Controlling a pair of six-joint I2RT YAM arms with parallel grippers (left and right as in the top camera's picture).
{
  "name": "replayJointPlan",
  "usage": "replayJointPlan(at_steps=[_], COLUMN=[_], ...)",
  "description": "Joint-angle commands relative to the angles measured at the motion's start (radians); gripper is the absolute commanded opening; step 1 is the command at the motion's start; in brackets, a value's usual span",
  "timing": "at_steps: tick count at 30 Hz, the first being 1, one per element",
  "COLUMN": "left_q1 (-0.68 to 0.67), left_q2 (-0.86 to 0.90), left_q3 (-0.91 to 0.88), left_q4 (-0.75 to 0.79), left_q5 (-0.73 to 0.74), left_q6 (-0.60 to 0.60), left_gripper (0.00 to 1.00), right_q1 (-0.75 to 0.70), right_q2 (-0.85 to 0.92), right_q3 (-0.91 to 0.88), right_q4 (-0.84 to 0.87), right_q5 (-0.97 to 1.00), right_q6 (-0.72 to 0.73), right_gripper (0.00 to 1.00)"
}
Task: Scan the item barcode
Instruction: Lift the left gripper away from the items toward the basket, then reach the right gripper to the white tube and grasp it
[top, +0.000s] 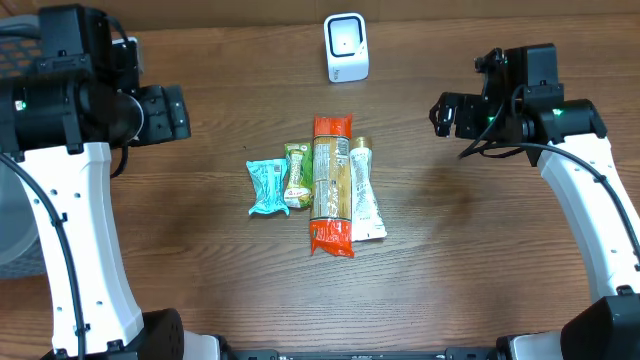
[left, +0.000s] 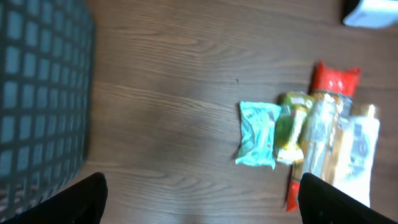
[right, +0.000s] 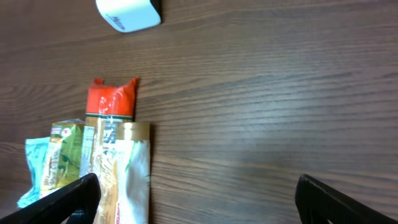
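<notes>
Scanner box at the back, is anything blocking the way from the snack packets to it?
No, nothing visible is. Only bare wooden table lies between the white scanner and the long red-ended packet, the one whose top end reaches closest to it. The path is clear.

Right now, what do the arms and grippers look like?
Left arm and right arm: white curved links, black joint housings, each with a small green light, thin black cables alongside. Left gripper and right gripper: black, blocky, with dark fingers.
</notes>
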Motion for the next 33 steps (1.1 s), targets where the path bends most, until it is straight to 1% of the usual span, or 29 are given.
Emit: replayJointPlan(at_steps=[1,4,5,13,21,29,31,33], left_q1=[0.014,0.014,0.014,0.014,0.014,0.014,0.014,0.014], left_q2=[-0.002,-0.002,-0.002,0.002,0.005,0.005,0.005,0.005], left_q3=[-0.032,-0.077,-0.093,-0.227,-0.249,-0.249,-0.249,-0.249], left_q4=[0.010,0.034,0.044,0.152,0.180,0.180,0.180,0.180], left_q5=[0.069,0.073,0.073,0.073,0.073,0.073,0.072,0.072], left_q6=[0.126,0.124,0.125,0.125,0.125,0.125,0.125,0.125], left_gripper=[0.91,0.95,1.00,0.99,1.00,0.99,1.00,0.99], right_q1=[0.005,0.005,0.005,0.024,0.074,0.170,0.200,0.228], right_q2=[-0.003,-0.003,-0.003,-0.002,0.015,0.149,0.187,0.218], right_q3=[0.025,0.025,0.025,0.025,0.025,0.025,0.025,0.025], right_q4=[0.018,0.025,0.027,0.028,0.037,0.043,0.039,0.031], right_q5=[-0.023,-0.030,-0.037,-0.093,-0.092,-0.093,-0.093,-0.093], right_q6=[0.003,0.003,0.003,0.003,0.003,0.003,0.004,0.003], right_gripper=[1.00,1.00,1.00,1.00,1.00,1.00,0.99,0.96])
